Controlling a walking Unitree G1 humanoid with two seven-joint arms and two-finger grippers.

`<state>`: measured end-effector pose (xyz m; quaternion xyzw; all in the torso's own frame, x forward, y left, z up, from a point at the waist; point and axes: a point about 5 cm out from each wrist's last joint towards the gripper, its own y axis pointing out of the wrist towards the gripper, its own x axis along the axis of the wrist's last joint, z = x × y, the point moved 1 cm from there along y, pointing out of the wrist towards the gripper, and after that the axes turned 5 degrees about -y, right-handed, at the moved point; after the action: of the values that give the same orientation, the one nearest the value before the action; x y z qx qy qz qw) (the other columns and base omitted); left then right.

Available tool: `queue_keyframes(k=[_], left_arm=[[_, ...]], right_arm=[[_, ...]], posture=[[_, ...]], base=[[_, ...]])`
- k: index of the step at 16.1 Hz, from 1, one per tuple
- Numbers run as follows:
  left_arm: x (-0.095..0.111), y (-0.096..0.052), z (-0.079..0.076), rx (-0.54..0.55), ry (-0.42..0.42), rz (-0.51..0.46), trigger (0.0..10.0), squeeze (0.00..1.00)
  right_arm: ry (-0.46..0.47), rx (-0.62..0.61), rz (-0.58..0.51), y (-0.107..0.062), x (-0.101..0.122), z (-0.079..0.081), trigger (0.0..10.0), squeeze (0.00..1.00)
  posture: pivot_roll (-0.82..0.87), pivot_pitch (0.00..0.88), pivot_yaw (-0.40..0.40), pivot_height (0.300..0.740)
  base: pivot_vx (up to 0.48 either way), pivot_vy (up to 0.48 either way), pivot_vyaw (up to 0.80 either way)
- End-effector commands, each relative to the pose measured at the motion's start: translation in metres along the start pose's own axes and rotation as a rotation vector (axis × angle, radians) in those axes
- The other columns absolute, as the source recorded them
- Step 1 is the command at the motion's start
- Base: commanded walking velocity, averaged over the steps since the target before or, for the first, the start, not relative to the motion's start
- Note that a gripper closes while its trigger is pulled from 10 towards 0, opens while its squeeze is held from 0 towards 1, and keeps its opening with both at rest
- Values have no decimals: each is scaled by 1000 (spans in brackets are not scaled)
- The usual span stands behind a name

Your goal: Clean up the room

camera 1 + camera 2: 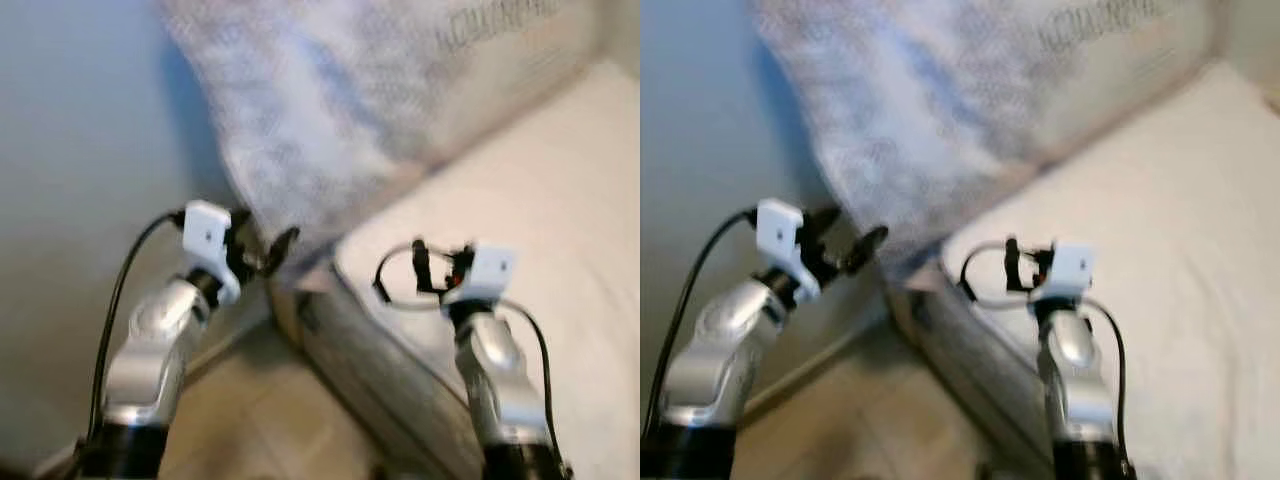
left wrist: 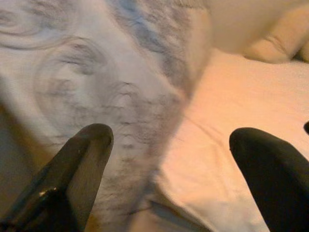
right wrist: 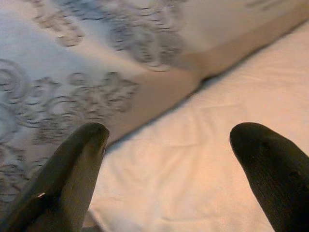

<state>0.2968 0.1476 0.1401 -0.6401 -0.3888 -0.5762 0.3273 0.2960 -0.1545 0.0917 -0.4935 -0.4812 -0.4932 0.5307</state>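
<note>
Left claw [image 2: 169,159] wide, patterned pillow [image 2: 96,87] just ahead. Right claw [image 3: 169,159] wide over bed sheet [image 3: 193,169]; pillow beyond.

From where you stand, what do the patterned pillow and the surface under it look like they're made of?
The patterned pillow looks like soft woven fabric, matte, with a grey-blue swirl print; it sags and creases. The bed sheet under it looks like plain cream cloth, matte, with fine wrinkles. The head views are blurred, so the weave is unclear. Both the left hand and right hand are open.
</note>
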Motion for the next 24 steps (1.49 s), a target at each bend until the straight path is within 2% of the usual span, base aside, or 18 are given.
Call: queue_keyframes(k=[1, 3, 4, 8, 9, 11, 12, 13, 14, 16, 19, 21, 24], left_arm=[[-4, 2, -3, -28, -6, 21, 10000, 0], [-6, 5, -6, -51, -28, 35, 10000, 0], [-5, 9, -5, -33, -101, 31, 10000, 0], [-8, 13, 2, 17, -229, 30, 10000, 0], [-39, 3, 18, 172, -318, 101, 10000, 0], [-50, -1, 14, 183, -284, 138, 10000, 0], [-51, 1, 11, 179, -275, 137, 10000, 0], [-49, 4, 9, 171, -270, 121, 10000, 0], [-46, 7, 7, 151, -244, 107, 10000, 0], [-40, 10, 6, 133, -244, 64, 10000, 0], [-31, 12, 5, 139, -171, -10, 10000, 0], [-29, 10, 5, 148, -145, -18, 10000, 0], [-31, 9, 4, 147, -160, -23, 10000, 0]], right_arm=[[-3, -9, -13, -1, 2, -2, 10000, 0], [-8, -17, -13, -2, 2, -3, 10000, 0], [-14, -17, -15, -1, 3, -4, 10000, 0], [-46, -51, -23, -1, 6, -11, 10000, 0], [-163, -34, 27, -3, 1, -11, 10000, 0], [-185, -14, 75, -4, -6, -12, 10000, 0], [-223, 32, 109, -4, -11, -8, 10000, 0], [-221, 49, 131, -5, -15, -7, 10000, 0], [-214, 64, 123, -5, -14, -4, 10000, 0], [-197, 57, 71, -3, -7, -2, 10000, 0], [-117, -13, 4, -1, 1, -6, 10000, 0], [-113, -11, 14, -3, -3, -8, 10000, 0], [-128, 19, 23, -3, -8, -5, 10000, 0]], posture=[[-185, 0, 83, 740], [-190, 0, 84, 740], [-197, 0, 82, 740], [-203, 0, 85, 740], [-215, 0, 85, 740], [-221, 0, 73, 740], [-224, 0, 64, 740], [-224, 0, 57, 740], [-225, 0, 51, 740], [-234, 0, 53, 740], [-237, 0, 56, 740], [-234, 0, 54, 740], [-225, 0, 48, 740]], base=[[0, 480, -731], [0, 480, -731], [0, 480, -725], [0, 480, -725], [0, 480, -725], [0, 0, -728], [0, 0, -700], [0, 0, 0], [0, 0, 0], [156, -159, 0], [296, -374, 0], [319, -354, 0], [345, -330, 0]])
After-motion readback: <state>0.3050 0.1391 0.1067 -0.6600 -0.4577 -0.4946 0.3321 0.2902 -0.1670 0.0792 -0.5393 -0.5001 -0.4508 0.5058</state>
